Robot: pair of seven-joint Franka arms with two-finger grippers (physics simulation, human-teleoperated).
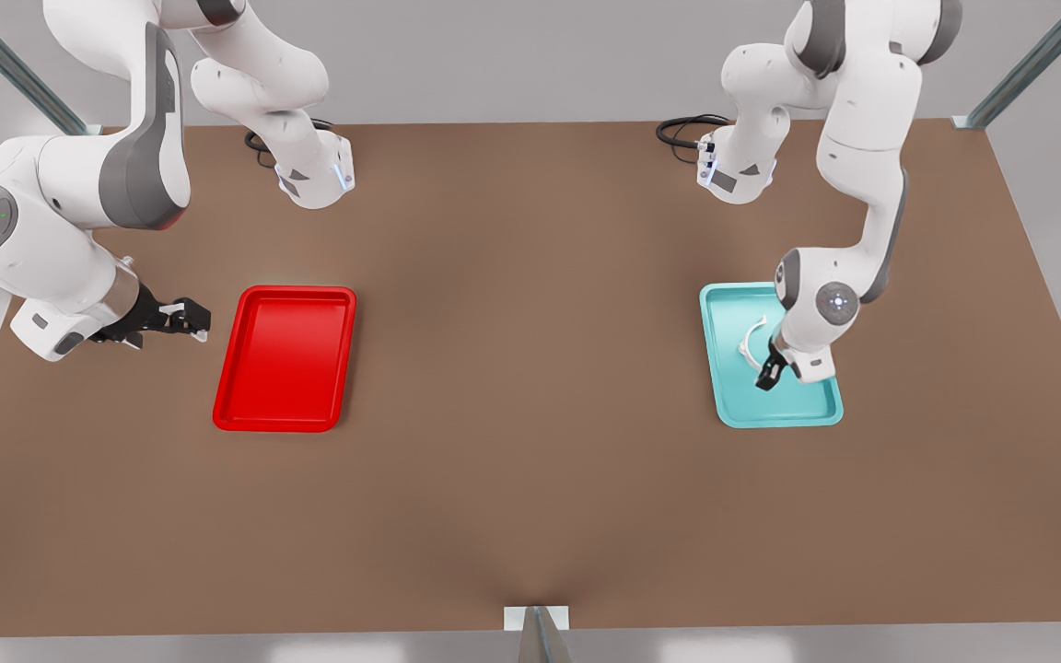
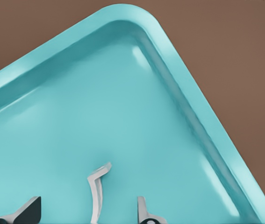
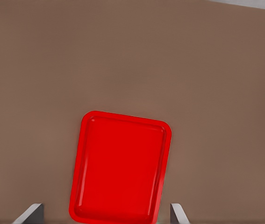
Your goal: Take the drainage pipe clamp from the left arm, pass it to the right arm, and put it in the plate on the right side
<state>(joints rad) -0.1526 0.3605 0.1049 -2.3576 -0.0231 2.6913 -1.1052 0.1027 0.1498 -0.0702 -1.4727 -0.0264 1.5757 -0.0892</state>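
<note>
Front view: left gripper (image 1: 767, 376) fingers apart over clamp (image 1: 752, 336); no writing.

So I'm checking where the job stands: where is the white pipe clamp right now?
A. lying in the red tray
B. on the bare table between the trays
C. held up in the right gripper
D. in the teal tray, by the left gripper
D: the white clamp sits inside the teal tray between the open fingers of the left gripper, while the red tray holds nothing and the right gripper waits beside it, open.
</note>
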